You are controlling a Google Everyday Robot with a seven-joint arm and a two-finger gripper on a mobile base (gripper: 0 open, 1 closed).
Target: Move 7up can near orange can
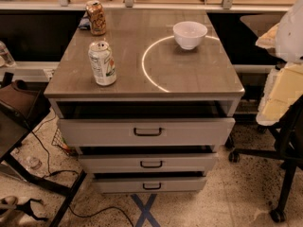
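Note:
The 7up can (102,63), pale white-silver with green and a little red print, stands upright near the front left of the cabinet top (199,74). The orange can (96,17), with an orange-brown label and silver top, stands upright at the back left corner, roughly a can's height behind the 7up can. My gripper (289,32) is part of the pale arm at the right edge of the view. It is beyond the cabinet's right side and far from both cans, holding nothing that I can see.
A white bowl (190,34) sits at the back right of the top. Below are three drawers (147,132) with dark handles, each pulled slightly out. A dark chair base (279,160) stands right of the cabinet, and dark furniture and cables (28,126) are on the left.

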